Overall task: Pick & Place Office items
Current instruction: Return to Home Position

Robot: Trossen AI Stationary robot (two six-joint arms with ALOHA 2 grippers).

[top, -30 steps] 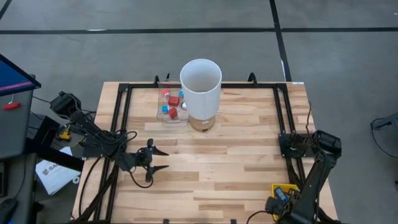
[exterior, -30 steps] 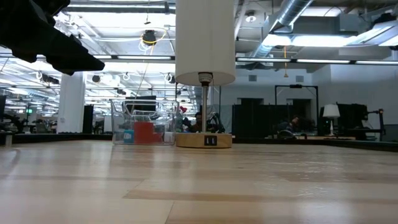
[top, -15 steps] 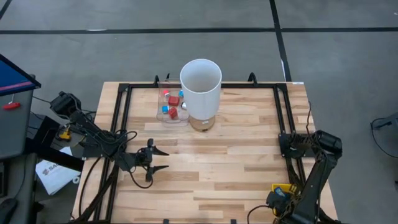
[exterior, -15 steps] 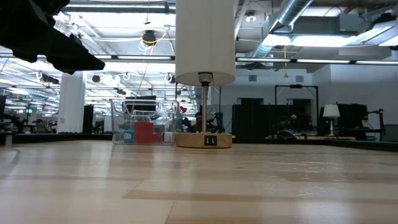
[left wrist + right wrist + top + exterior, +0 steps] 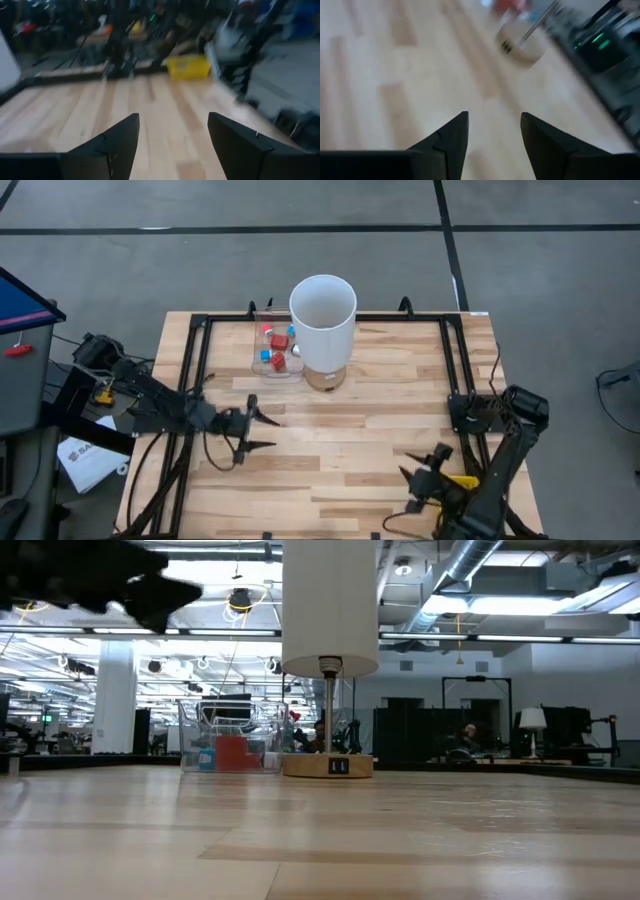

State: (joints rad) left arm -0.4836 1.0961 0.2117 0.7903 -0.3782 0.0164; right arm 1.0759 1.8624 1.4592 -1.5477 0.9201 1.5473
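Note:
The office items [image 5: 277,348] are small red and blue pieces lying in a clear box [image 5: 228,737] on the table's far side, left of the tall white cylinder [image 5: 323,318]. The cylinder stands on a thin post and a round wooden base [image 5: 330,765]. My left gripper [image 5: 262,431] is open and hovers above the table's left middle, pointing right, well short of the box. My right gripper [image 5: 424,464] is open over the near right part of the table, and its wrist view looks toward the round base [image 5: 522,47]. Neither holds anything.
A small yellow mesh basket [image 5: 189,66] sits at the near right corner, partly under my right arm [image 5: 500,460]. A black frame [image 5: 195,350] runs along the table's left, far and right edges. Bare wooden boards [image 5: 340,440] lie between the two grippers.
My left gripper has risen and moved a little toward the table's right. My right arm has swung up from the near right corner, and its gripper has come out over the table toward the left and far side. The box, pieces and cylinder have stayed put.

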